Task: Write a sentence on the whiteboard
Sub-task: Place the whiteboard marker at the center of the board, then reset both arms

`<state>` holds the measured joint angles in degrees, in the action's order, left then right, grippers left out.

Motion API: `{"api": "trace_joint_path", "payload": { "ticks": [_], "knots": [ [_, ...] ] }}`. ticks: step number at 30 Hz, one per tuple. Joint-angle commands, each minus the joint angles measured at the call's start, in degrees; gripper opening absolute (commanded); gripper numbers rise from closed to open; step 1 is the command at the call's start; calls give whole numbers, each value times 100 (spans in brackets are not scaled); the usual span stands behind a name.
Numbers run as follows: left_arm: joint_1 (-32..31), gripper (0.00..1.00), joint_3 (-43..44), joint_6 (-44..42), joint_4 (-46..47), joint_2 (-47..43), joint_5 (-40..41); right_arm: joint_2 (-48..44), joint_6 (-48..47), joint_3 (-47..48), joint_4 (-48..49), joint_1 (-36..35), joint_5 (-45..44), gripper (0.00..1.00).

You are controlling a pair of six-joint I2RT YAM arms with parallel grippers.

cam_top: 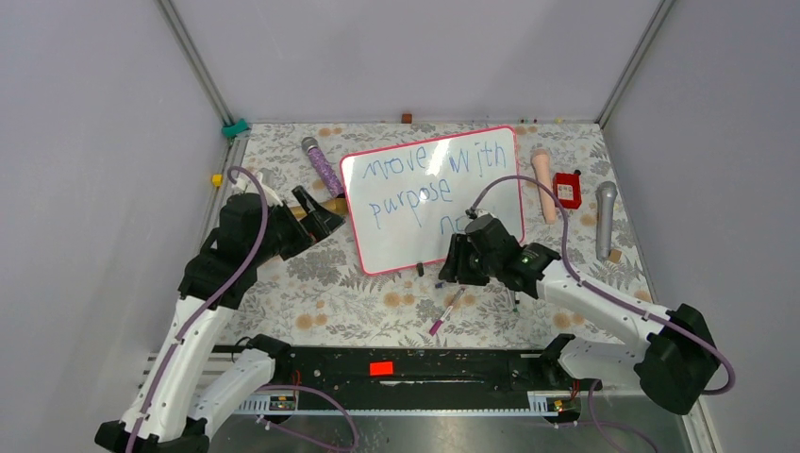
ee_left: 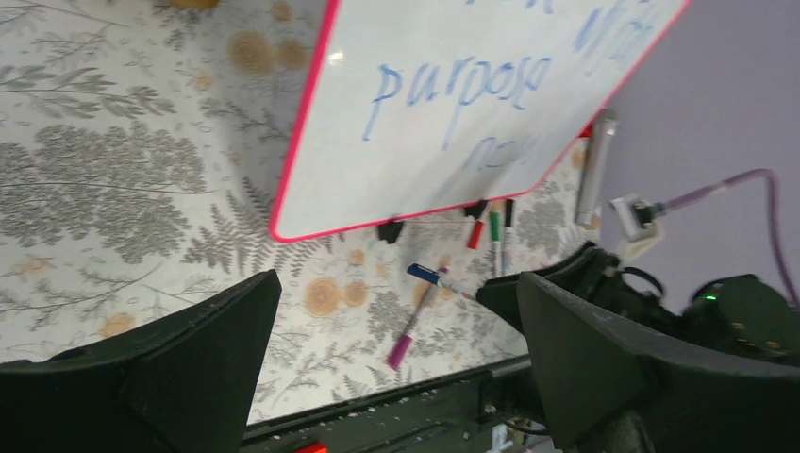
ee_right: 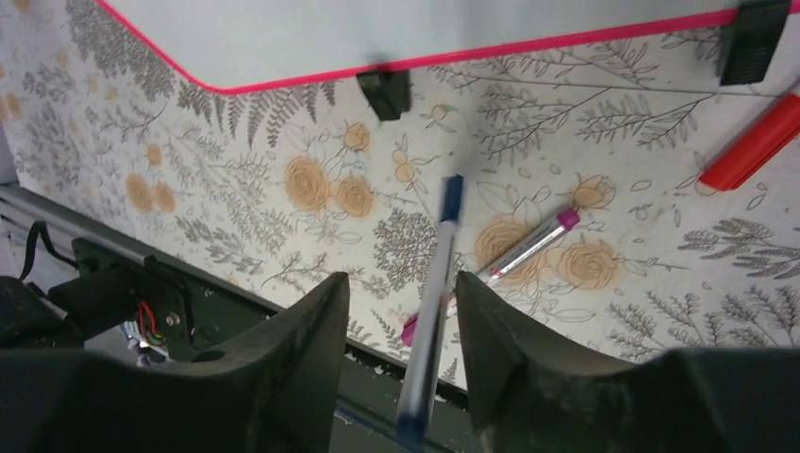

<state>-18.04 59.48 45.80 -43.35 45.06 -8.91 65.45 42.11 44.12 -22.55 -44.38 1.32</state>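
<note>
Loose hold on a slim blue marker pen [ee_right: 439, 274] above the floral-patterned surface [cam_top: 340, 302].
Right gripper [ee_right: 401, 283] with jaws part-way apart around the pen, perhaps brushing one finger; too blurred to say. Likely to drop it, sending it toward the black rail [cam_top: 311, 363] at the bottom of the overhead view or onto the pink-capped pen [ee_right: 528, 241]. Large white pink-rimmed whiteboard [cam_top: 396, 247] upper centre, blue handwritten sentence [cam_top: 425, 184] smearable by the arm nearby. Left gripper [ee_left: 396, 283] with jaws wide, empty.

Loose markers [ee_left: 415, 319] clutter the mat [cam_top: 321, 304] just below the whiteboard [cam_top: 396, 249].
</note>
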Motion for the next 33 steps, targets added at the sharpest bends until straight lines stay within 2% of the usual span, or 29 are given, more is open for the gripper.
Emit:
{"api": "trace_joint_path", "payload": {
  "ticks": [1, 3, 5, 10, 14, 17, 20, 22, 26, 29, 30, 33],
  "knots": [
    [33, 99, -506, -282, 520, -377, 706, 128, -130, -69, 569, 327, 151, 63],
    [32, 99, -757, -520, 811, -603, 808, 34, -224, -88, 312, 464, 60, 79],
    [29, 99, -965, -672, 1014, -809, 1110, -191, -357, -133, 84, 624, -71, 85],
    [32, 99, -1671, -1355, 1818, -1235, 1208, -870, -714, -140, -683, 1098, -908, 87],
    [31, 99, -2135, -1902, 2414, -1324, 1180, -1352, -962, -196, -743, 1284, -1894, 87],
    [29, 99, -2357, -2389, 2750, -1208, 1327, -1917, -1444, -414, -204, 1294, -2569, 86],
    [39, 99, -2474, -2863, 3001, -880, 1789, -2470, -2279, -923, 786, 1363, -3081, 85],
    [44, 99, -2606, -3284, 3287, -524, 2047, -2553, -2504, -1138, 1248, 1589, -3454, 84],
    [237, 99, -2847, -3640, 4174, 614, 2610, -2086, -2660, -1290, 1762, 2576, -3299, 85],
    [666, 99, -2993, -3786, 4938, 1358, 2372, -1757, -3420, -2003, 3512, 2971, -3549, 86],
    [834, 99, -3040, -3919, 5147, 1531, 2064, -1634, -3593, -2223, 4194, 3094, -3572, 86],
    [1290, 99, -3368, -3825, 6015, 1905, 1604, -931, -3440, -2342, 4675, 3380, -3581, 88]
  ]
}}
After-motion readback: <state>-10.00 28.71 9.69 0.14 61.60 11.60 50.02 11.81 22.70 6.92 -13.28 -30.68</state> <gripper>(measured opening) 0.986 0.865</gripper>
